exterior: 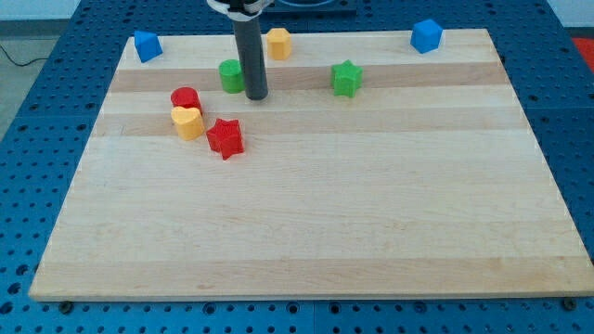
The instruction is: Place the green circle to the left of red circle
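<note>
The green circle sits near the view's top, left of centre, on the wooden board. My tip rests just to its right, touching or nearly touching it. The red circle lies below and to the left of the green circle, a short gap away. A yellow heart-shaped block sits right below the red circle, touching it. A red star lies to the lower right of the yellow heart.
A yellow block is at the top, just right of the rod. A green star lies right of my tip. A blue block is at the top left corner, and a blue cube at the top right.
</note>
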